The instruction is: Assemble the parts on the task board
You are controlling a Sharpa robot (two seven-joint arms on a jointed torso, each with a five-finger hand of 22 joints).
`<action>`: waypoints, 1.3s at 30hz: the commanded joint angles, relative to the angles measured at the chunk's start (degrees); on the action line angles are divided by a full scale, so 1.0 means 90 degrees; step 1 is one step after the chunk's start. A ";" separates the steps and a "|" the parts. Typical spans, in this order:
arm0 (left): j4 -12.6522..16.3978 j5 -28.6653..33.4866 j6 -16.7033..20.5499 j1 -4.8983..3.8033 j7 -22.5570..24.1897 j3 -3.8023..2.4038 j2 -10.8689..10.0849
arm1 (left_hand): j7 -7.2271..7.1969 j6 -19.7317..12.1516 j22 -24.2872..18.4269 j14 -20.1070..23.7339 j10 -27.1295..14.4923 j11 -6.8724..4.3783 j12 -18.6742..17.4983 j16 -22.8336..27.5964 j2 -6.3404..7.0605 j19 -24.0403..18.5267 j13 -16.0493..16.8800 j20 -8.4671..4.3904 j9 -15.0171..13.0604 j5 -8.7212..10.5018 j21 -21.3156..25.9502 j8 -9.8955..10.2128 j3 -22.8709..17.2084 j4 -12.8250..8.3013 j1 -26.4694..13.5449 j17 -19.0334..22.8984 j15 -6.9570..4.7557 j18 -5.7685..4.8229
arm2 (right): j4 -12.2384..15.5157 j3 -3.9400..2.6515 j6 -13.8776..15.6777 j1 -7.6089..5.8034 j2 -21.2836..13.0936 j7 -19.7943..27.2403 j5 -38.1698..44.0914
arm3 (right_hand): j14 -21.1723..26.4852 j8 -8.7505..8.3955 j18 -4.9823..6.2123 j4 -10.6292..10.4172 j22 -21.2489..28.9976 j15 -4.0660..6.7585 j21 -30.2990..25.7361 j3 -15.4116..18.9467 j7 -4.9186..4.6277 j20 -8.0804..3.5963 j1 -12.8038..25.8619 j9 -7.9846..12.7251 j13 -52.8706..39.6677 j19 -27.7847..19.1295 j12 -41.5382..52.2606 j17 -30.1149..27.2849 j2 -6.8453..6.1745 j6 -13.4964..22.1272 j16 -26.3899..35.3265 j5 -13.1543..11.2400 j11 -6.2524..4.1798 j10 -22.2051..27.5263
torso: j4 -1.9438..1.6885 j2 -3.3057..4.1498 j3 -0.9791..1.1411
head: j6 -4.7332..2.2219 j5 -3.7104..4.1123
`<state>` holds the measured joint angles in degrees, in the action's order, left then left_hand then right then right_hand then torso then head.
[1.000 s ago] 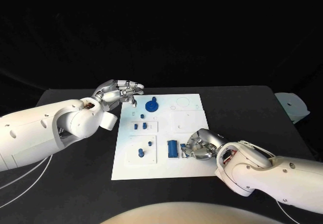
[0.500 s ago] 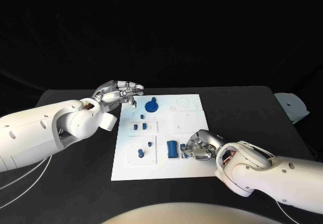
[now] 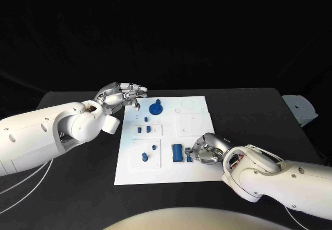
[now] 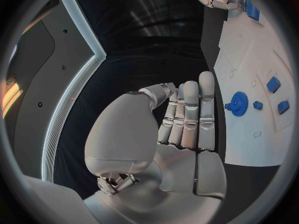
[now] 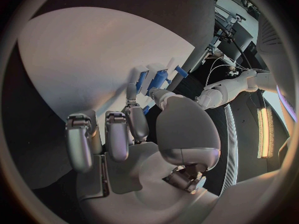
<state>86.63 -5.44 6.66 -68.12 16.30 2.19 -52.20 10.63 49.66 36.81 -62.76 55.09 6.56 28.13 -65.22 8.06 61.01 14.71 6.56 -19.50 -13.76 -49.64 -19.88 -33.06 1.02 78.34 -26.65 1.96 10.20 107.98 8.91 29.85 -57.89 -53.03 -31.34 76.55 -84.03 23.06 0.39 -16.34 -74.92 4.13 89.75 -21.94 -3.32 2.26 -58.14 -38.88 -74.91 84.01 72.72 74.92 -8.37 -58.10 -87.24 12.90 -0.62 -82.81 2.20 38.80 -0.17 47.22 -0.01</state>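
Note:
The white task board [image 3: 194, 124] lies mid-table. On it are a blue gear [image 3: 157, 108], four small blue pieces [image 3: 143, 129], a blue peg [image 3: 145, 155] and a blue rectangular block [image 3: 178, 152]. My right hand [image 3: 205, 149] sits curled at the board's right edge beside the block, and thumb and finger seem to pinch a small blue part [image 3: 188, 154]; in the right wrist view a sliver of that part [image 5: 146, 109] shows between them. My left hand [image 3: 124, 93] hovers over the board's far left corner, holding nothing, its fingers [image 4: 187, 114] straight and side by side near the gear [image 4: 238, 103].
A white object [image 3: 301, 109] stands at the right edge of the black table [image 3: 256, 110]. Bare table runs along the board's right side and in front of it. My left arm covers the table left of the board.

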 commanded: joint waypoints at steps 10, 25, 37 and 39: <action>0.0003 -0.0008 -0.0118 -0.0004 0.0062 -0.0001 -0.0007 | 0.0006 -0.0036 -0.0006 0.0057 -0.0052 -0.0014 0.0033 -0.0035 -0.0010 0.0016 -0.0011 0.0038 -0.0007 -0.0018 0.0026 -0.0021 -0.0050 -0.0001 -0.0022 0.0013 -0.0005 0.0043 | 0.0209 0.0002 0.0005 0.0007 -0.0373 0.0629 -0.0041 | -0.0532 0.0009 -0.0043 0.0197 -0.1676 0.0035 0.0028 0.0226 -0.0019 -0.0063 -0.1000 0.0022 -0.0664 0.0666 0.0002 0.1055 -0.0086 0.0062 0.0004 -0.0547 -0.0016 -0.0031 | 0.0016 -0.0013 0.0004 | -0.0032 0.0015; -0.0589 0.0209 0.0090 0.0082 0.0722 0.0091 0.0331 | 0.0041 -0.0326 -0.0511 0.0728 -0.0225 0.0090 -0.0213 0.0547 0.0349 -0.0379 -0.0297 0.0203 0.0012 0.0086 0.0866 -0.0032 0.0591 0.0567 -0.0527 0.0369 0.0143 0.0029 | -0.1082 -0.0016 0.0147 -0.0567 -0.0299 0.4499 -0.5506 | 0.0927 -0.0833 0.0910 0.0197 0.0430 -0.0396 -0.5558 0.0144 -0.0590 0.0343 -0.2029 0.0363 0.2004 -0.1310 -0.4379 -0.2514 0.0032 0.1010 0.2916 -0.0333 0.0494 0.2551 | 0.0014 -0.0359 -0.0124 | -0.0525 0.0172; -0.1683 0.0798 0.0661 0.0257 0.1406 0.0098 0.0920 | 0.0145 -0.0600 -0.2675 0.1593 0.0051 0.0343 -0.1489 0.4004 0.0251 -0.1107 -0.1221 0.0884 0.0387 0.0153 0.4036 0.0014 0.1093 0.1246 0.0082 0.1635 0.0641 0.0031 | -0.3684 -0.0114 -0.0979 -0.0943 0.0969 0.5639 -0.7581 | 0.3182 -0.1255 0.1118 0.0324 0.3850 -0.1048 -0.9542 -0.0540 -0.0803 0.1008 -0.2399 0.1034 0.5985 -0.2805 -0.6920 -0.4991 -0.0056 0.1046 0.6986 -0.0676 0.0937 0.2714 | -0.0007 -0.0642 -0.0167 | -0.1110 0.0092; -0.1810 0.0901 0.0658 0.0302 0.1509 0.0097 0.0985 | 0.0091 -0.0637 -0.2932 0.1701 0.0056 0.0399 -0.1700 0.4420 0.0234 -0.1221 -0.1228 0.0984 0.0466 0.0155 0.4397 0.0056 0.1150 0.1305 0.0147 0.1717 0.0715 0.0025 | -0.4024 -0.0123 -0.1153 -0.0952 0.1190 0.5732 -0.7553 | 0.3253 -0.1369 0.1116 0.0368 0.4354 -0.1137 -0.9584 -0.0552 -0.0859 0.1094 -0.2386 0.1141 0.6428 -0.2944 -0.7125 -0.5280 -0.0030 0.1047 0.7471 -0.0729 0.1003 0.2704 | 0.0006 -0.0685 -0.0145 | -0.1154 0.0052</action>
<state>70.78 -0.87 10.89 -65.54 25.64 3.10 -43.62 11.34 44.43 10.99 -47.67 55.62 9.95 13.28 -26.37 10.06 50.07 3.72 15.07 -15.48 -12.43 -10.87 -19.57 -22.60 12.44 79.29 -11.38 8.24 10.19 72.95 7.84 25.22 -66.44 -43.08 15.09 13.48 -54.71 10.93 9.77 -13.16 -36.66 -5.76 3.75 -26.90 -10.76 11.95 -79.80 -28.81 -17.96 57.78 9.00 27.98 -8.46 -48.62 -20.97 6.50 8.33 -58.38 2.24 33.40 -1.63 37.58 0.77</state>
